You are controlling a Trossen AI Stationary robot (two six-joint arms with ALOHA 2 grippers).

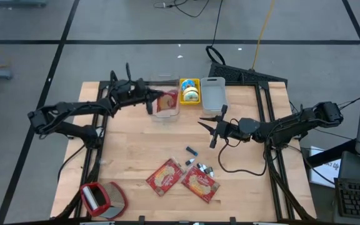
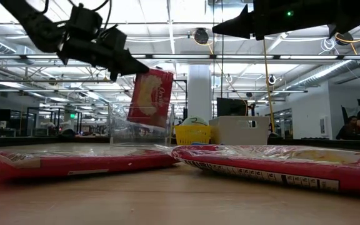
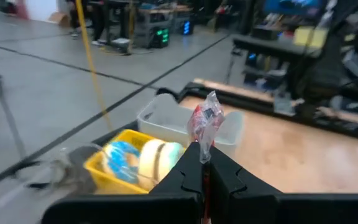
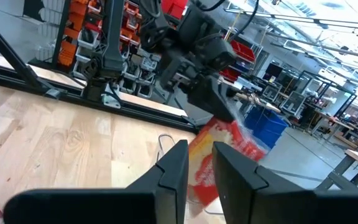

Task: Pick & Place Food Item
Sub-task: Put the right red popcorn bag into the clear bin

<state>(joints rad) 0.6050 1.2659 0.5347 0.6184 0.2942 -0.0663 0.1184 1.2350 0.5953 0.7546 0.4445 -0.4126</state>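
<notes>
The left arm is stretched across the rear of the desk [image 1: 130, 156], its tool [image 1: 150, 103] raised and clamped shut on a held item. The right arm is extended inward, its tool [image 1: 210, 130] kept aloft with fingers slightly parted, empty.

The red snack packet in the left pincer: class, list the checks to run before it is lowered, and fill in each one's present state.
1. Left pincer shut on the red snack packet: ok.
2. Packet lifted off the table: ok, it hangs in the air in the low view.
3. Packet over the clear bin: ok in the high view.
4. Bin free of other contents: cannot tell.
5. Right pincer away from the bin: ok, it hovers mid-table.
6. Two more red packets left near the table's front edge: ok.
</notes>
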